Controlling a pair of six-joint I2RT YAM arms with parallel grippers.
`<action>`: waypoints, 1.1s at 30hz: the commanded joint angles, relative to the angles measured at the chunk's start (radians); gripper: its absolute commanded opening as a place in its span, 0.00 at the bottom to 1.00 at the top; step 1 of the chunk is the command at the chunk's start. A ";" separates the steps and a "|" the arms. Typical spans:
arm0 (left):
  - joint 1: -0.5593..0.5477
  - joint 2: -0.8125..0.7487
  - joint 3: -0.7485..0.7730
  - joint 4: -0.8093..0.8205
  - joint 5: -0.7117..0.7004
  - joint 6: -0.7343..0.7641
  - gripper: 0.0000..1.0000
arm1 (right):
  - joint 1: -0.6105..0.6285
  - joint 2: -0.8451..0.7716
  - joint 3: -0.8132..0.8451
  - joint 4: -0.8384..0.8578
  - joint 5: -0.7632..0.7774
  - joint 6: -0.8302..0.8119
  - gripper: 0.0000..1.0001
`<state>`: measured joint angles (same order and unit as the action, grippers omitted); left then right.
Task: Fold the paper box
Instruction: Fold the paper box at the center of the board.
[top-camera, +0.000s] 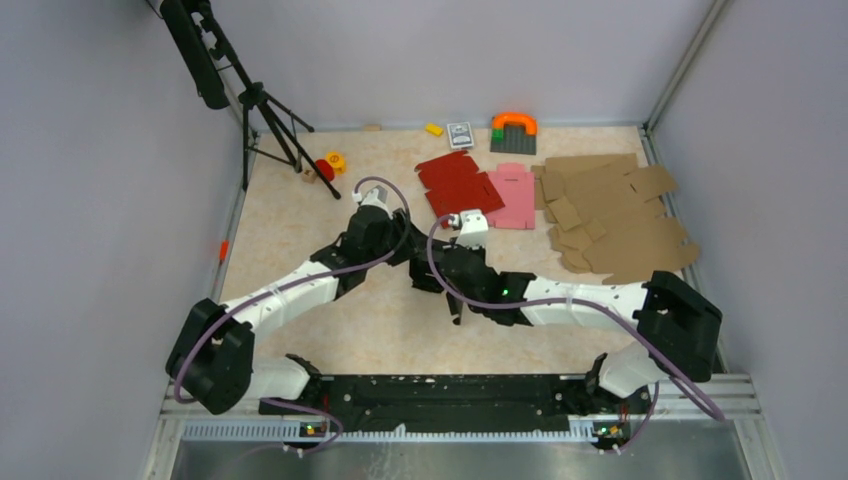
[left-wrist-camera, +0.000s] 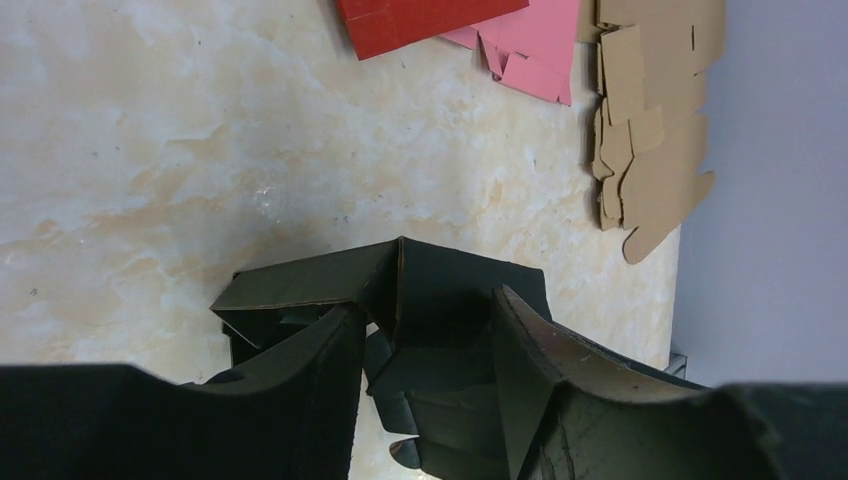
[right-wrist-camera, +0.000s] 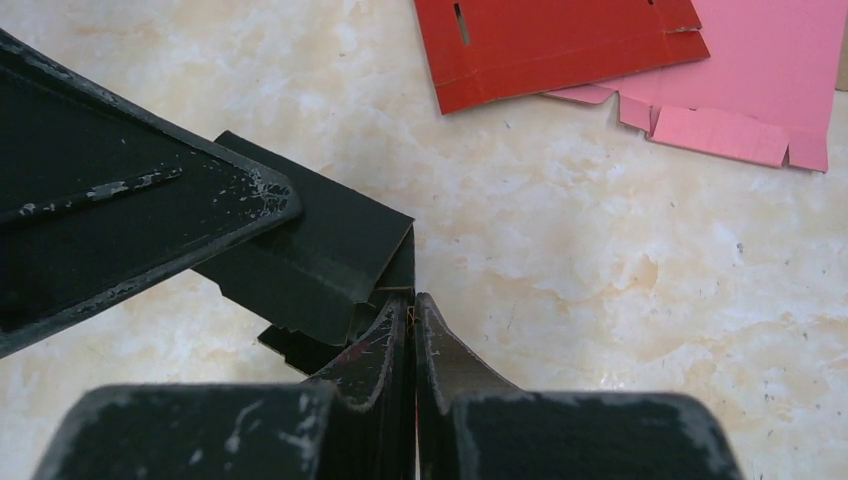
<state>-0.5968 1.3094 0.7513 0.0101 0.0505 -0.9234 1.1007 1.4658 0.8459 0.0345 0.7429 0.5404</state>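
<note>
Box (left-wrist-camera: 440, 285), black, part-folded: was held above the counter (left-wrist-camera: 150, 150) between both arms, apart from red blank (right-wrist-camera: 560, 45) and pink blank (right-wrist-camera: 770, 60). Right fingers (right-wrist-camera: 452, 350): were together, clamped on a panel edge. Left fingers (left-wrist-camera: 300, 370): stood apart, straddling a raised fold; contact could not be told. Handling note: the step looked best served by the right anchoring firmly while the left pinched squarely on the crease, lest thin card buckle.

The middle of the tabletop (top-camera: 290, 220) is taken up by the two crossed arms, with the left gripper (left-wrist-camera: 425, 310) and right gripper (right-wrist-camera: 412, 305) brought together at the black paper box (left-wrist-camera: 440, 280). Bare surface is left open on the left side. The far middle and far right are covered by a red cardboard blank (top-camera: 455, 183), a pink blank (top-camera: 515, 195) and brown cardboard blanks (top-camera: 615, 215). The far-left corner is blocked by a tripod (top-camera: 265, 110).
</note>
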 joint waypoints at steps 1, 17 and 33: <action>-0.012 -0.004 -0.034 0.009 -0.025 0.009 0.49 | 0.038 0.025 0.047 0.009 -0.029 0.027 0.01; -0.013 -0.003 -0.142 0.156 -0.056 0.023 0.25 | 0.037 -0.030 0.030 0.039 -0.186 -0.005 0.23; -0.012 -0.032 -0.226 0.274 -0.056 0.072 0.21 | -0.157 -0.201 0.006 -0.062 -0.586 -0.104 0.63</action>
<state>-0.6060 1.2968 0.5434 0.2268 -0.0151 -0.8783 0.9844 1.3060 0.8249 0.0086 0.3115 0.4980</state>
